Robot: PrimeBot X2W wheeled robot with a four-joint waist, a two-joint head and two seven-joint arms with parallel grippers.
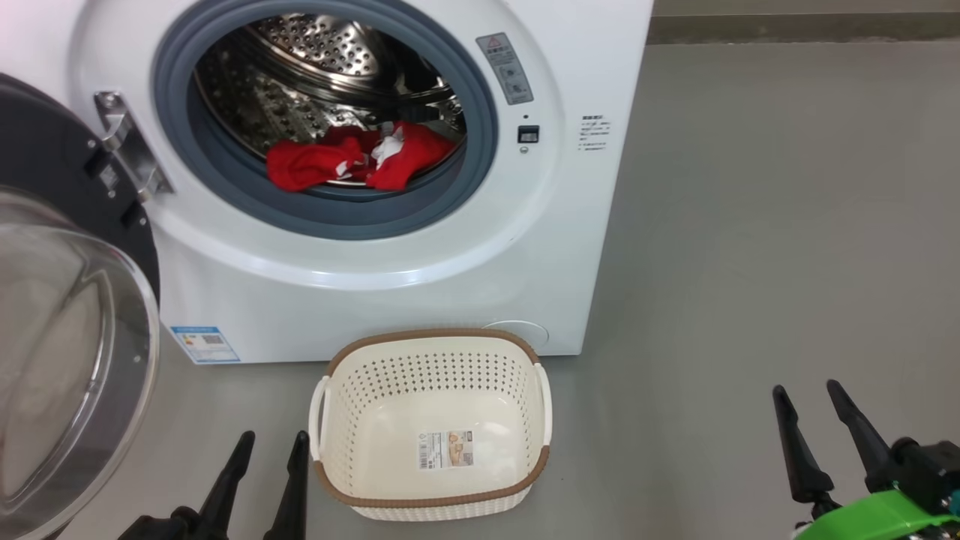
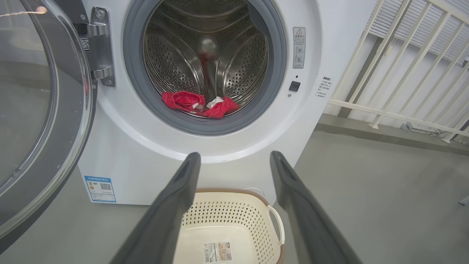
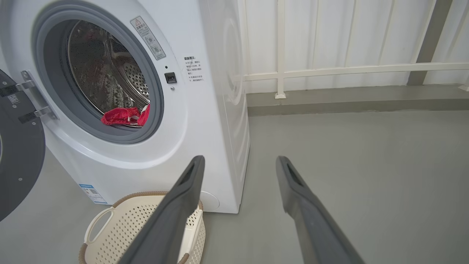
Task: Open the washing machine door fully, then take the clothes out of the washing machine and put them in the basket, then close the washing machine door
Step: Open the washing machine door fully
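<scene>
- The clothes lie in a red heap at the front of the drum, just behind the grey rubber ring. A reach that comes in low could catch the ring's lip. A shallow pinch might lift one garment and leave the rest.
- Both sets of jaws stand parted and hold nothing. The left gripper is low, beside the left handle of the basket. The right gripper is well off to the right, above the floor.
- The washing machine door is swung out on the robot's left, with its glass bowl near the left gripper. Raising the left arm could clip its black rim. The frame cuts the door off, so it probably sits at its stop, but I cannot be sure.
- The basket stands on the floor just in front of the washing machine, below the opening. A garment dragged over the ring may fall short of it, and a careless arm could shove the light basket.
- The floor to the right is open as far as the white railing, so the right arm has the freer path.
</scene>
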